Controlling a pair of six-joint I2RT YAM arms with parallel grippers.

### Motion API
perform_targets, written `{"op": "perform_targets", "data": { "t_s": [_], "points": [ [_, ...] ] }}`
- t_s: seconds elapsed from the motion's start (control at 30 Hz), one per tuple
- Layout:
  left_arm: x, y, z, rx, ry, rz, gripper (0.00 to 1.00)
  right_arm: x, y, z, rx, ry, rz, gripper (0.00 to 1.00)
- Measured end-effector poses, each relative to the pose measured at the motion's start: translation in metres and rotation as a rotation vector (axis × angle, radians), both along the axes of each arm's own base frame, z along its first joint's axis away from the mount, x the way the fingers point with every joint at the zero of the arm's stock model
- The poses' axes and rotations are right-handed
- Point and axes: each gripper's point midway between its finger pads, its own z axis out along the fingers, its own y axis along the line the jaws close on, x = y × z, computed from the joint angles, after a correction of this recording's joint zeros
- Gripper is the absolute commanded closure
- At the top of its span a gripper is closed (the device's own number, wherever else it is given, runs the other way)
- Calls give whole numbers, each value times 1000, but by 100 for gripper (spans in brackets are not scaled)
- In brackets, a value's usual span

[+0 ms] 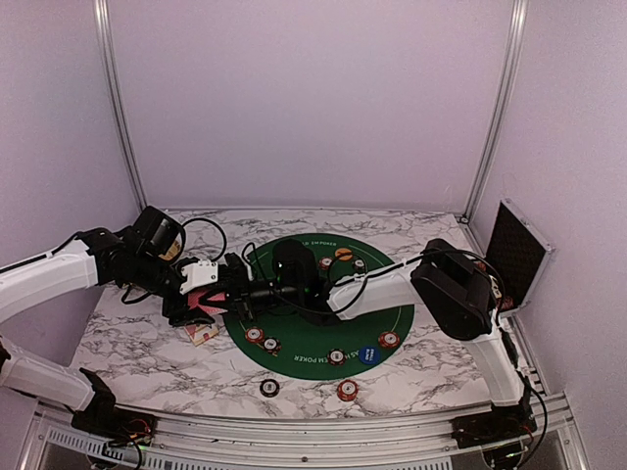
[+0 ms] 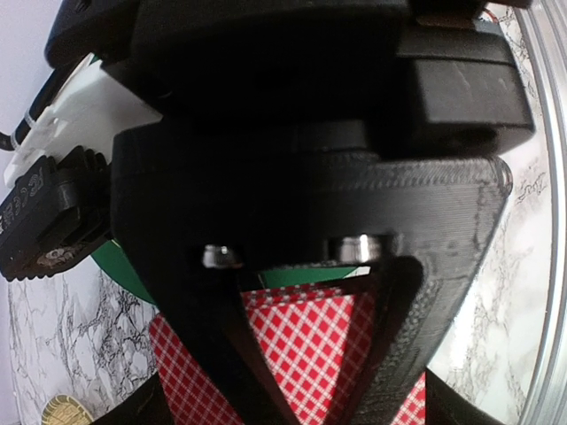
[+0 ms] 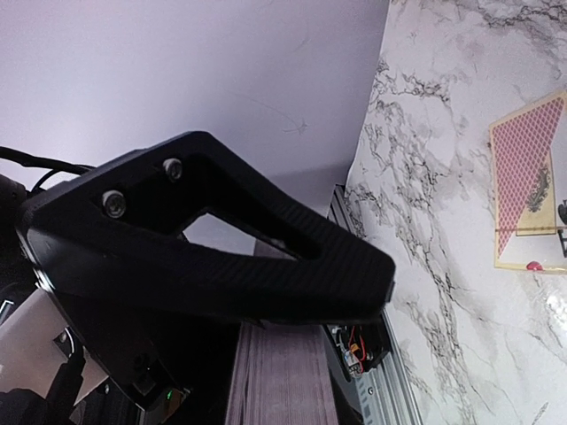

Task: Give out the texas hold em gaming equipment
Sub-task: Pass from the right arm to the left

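Marble table (image 1: 127, 352), plain pale walls, round green mat (image 1: 397, 315) mid-table. Both arms meet over the mat's left edge.

Right gripper (image 1: 263, 290) is clamped on the deck (image 3: 283, 381). The right wrist view shows the stack's edge pressed right under one finger (image 3: 266, 283). Left gripper (image 1: 209, 303) is nose to nose with it, and a red-checked card (image 2: 301, 350) shows between its fingers. Can't tell if the jaws pinch that card or just straddle it.

Risks, my read:
- Cards are thin and slick, so a peel could drag two or more off together, or fan the deck out of the right grip.
- The grippers are very close, so a small misjudged move means finger-on-finger contact and a knocked deck.
- A weak pinch could drop the card short, onto the dealt card (image 1: 201, 331) or the mat edge.
- A low swing over the mat could sweep the chips there.

Looks and places:
- Cards have pink-red lattice backs with a pale border.
- The dealt card lies face down just off the mat's left edge, toward the table's near-left corner. It is also in the right wrist view (image 3: 523, 186).
- Chips are small and round with white rim marks. Several sit along the mat's near and far rims.
- Red chip (image 1: 347, 390) and dark chip (image 1: 268, 388) lie off the mat by the table's near edge.
- Blue button (image 1: 368, 354) is on the mat's near-right part.
- Black case (image 1: 519, 255) stands open at the far-right corner.
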Motion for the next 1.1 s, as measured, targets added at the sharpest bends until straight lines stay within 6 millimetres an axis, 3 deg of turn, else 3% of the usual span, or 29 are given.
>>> {"op": "perform_targets", "data": {
  "t_s": [0.33, 0.6, 0.9, 1.1],
  "points": [
    [0, 1, -1, 8, 2, 14, 40, 3, 2, -3, -10, -8, -12, 90],
    [0, 2, -1, 10, 3, 19, 44, 3, 2, -4, -13, -17, -14, 89],
    [0, 1, -1, 10, 7, 19, 52, 4, 0, -10, -36, -26, -8, 54],
    [-1, 1, -1, 9, 8, 18, 52, 5, -1, -17, -61, -29, -9, 44]
  ]
}}
